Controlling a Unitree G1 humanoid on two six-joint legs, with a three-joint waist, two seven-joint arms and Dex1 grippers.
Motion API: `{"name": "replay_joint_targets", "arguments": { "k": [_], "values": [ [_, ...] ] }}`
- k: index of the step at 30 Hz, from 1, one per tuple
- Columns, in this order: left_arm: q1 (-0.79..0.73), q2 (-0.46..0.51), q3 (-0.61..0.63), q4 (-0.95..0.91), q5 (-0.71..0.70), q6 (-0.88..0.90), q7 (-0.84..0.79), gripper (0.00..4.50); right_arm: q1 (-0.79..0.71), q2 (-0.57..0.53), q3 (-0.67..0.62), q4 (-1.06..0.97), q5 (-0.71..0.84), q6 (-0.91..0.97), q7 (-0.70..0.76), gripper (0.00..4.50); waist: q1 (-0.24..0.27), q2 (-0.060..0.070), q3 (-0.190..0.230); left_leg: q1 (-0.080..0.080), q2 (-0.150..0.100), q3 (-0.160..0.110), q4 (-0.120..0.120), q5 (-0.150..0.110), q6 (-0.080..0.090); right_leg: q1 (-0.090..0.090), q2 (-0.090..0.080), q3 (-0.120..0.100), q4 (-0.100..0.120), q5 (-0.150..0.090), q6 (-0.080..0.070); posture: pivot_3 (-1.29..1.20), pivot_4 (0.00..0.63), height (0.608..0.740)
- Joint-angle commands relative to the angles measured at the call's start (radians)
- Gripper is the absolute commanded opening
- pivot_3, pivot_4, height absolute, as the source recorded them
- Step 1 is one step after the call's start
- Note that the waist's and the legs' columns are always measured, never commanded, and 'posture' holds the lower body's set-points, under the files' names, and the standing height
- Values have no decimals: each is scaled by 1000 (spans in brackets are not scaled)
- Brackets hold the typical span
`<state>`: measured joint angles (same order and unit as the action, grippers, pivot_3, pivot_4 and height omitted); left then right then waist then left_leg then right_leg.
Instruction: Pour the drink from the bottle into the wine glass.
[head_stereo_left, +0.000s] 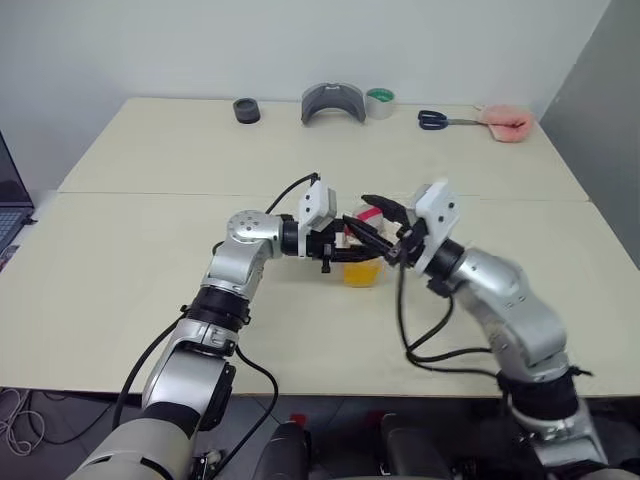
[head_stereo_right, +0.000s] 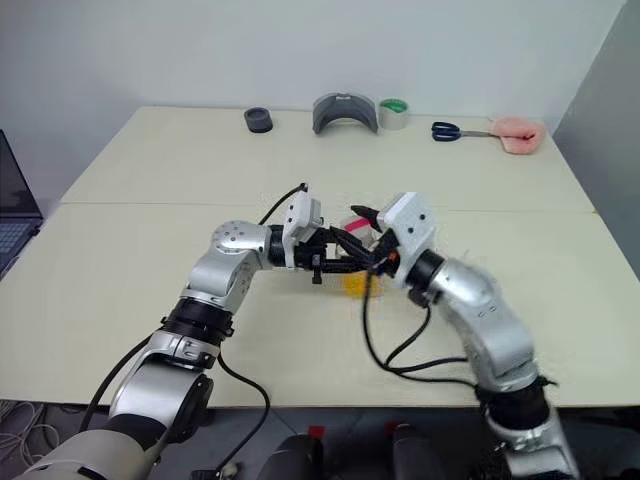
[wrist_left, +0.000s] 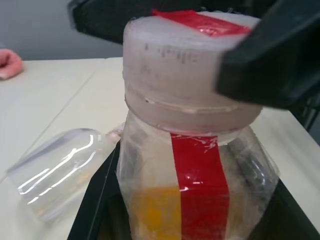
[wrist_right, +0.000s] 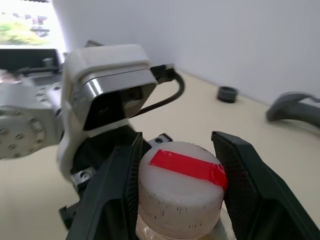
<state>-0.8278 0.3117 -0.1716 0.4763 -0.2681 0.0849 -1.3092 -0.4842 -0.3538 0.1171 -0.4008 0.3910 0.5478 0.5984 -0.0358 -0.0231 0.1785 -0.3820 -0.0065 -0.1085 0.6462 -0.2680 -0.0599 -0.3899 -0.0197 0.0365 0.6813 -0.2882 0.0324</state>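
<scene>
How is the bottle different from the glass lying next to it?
The bottle is held upright; the wine glass lies on its side on the table. The bottle has a white cap with red tape; the glass is open. The bottle holds orange drink; the glass looks empty. Both are see-through.

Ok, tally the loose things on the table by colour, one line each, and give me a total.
Black: 1, round black piece
Grey: 1, curved grey holder
Green and white: 1, tape roll
Blue-handled: 1, scissors
Pink: 1, cloth
Clear: 1, wine glass lying on its side
Total: 6
</scene>
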Motion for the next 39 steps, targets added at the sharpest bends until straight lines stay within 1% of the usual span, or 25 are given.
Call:
{"name": "replay_joint_targets", "arguments": {
  "k": [1, 3, 7, 8, 9, 12, 13, 16, 20, 23, 30, 39],
  "values": [
    [-66, -1, 19, -27, -14, -7, -7, 1803, -65, -75, -37, 89, 94, 12, 180, 1871, 0, 1, 0, 0, 0, 0, 0, 0, 0, 0, 0, 0, 0, 0, 0, 0, 150, 740],
    [-69, 1, 23, -22, -12, -11, -2, 1796, -100, -106, -24, 121, 71, -4, 202, 1871, -3, 1, 1, 0, 0, 0, -1, 0, 0, 0, 0, 0, 0, 0, 0, 0, 150, 740],
    [-64, 4, 28, -28, -12, -12, 5, 1796, -103, -103, -29, 112, 67, -11, 184, 1871, -6, 1, 1, 0, 0, 0, -1, 0, 0, -1, 0, 0, 0, 0, 0, 0, 150, 740],
    [-62, 4, 29, -31, -14, -11, 6, 1796, -100, -101, -32, 103, 65, -15, 175, 2637, -6, 1, 1, 0, 0, 0, -1, 0, 0, -1, 0, 0, 0, 0, 0, 0, 150, 740],
    [-60, 5, 29, -34, -15, -10, 6, 1796, -97, -99, -34, 97, 64, -17, 170, 2870, -5, 1, 1, 0, 0, 0, 0, 0, 0, -1, -1, 0, 0, 0, 0, 0, 150, 740],
    [-49, 8, 30, -44, -17, -7, 3, 1796, -80, -98, -61, 10, 86, 20, 120, 3931, -5, 1, 1, 0, 0, 0, 0, 0, 0, 0, -1, 0, 0, 0, 0, 0, 150, 740],
    [-46, 9, 31, -47, -17, -6, 2, 1796, -72, -99, -71, -27, 100, 42, 101, 4224, -5, 1, 1, 0, 0, 0, 0, 0, 0, -1, -1, 1, 0, 0, 0, 0, 150, 740],
    [-44, 14, 32, -49, -20, -3, -2, 1796, -46, -95, -85, -117, 116, 82, 45, 4278, -5, 1, 1, -1, 0, -1, 0, 0, 0, -1, -1, 0, 0, 0, 0, 0, 150, 740],
    [-42, 17, 33, -46, -21, -3, -5, 1796, -24, -83, -44, -193, 57, 86, -42, 4278, -5, 1, 1, -1, 0, 0, 0, 0, 0, -1, -1, 1, 0, 0, 0, 0, 150, 740],
    [-41, 15, 31, -47, -21, -1, -5, 1796, -29, -77, 1, -195, -5, 75, -83, 4278, -6, 1, 1, 0, 0, 0, 0, 0, 0, -1, 0, 1, 1, 0, 0, 0, 150, 740],
    [-42, 7, 29, -46, -21, 3, -3, 1796, -43, -79, 32, -131, -109, 29, -110, 4278, -5, 1, 1, 0, 0, 0, 0, 0, 0, -1, 0, 1, 0, 0, 0, 0, 150, 740],
    [-28, 4, 30, -61, -23, 11, 4, 1796, -31, -48, -32, -138, -66, 48, -119, 4278, -5, 1, 1, 0, 0, 0, 0, 0, 0, -1, 0, 1, 0, 0, 0, 0, 150, 740]
  ]
}}
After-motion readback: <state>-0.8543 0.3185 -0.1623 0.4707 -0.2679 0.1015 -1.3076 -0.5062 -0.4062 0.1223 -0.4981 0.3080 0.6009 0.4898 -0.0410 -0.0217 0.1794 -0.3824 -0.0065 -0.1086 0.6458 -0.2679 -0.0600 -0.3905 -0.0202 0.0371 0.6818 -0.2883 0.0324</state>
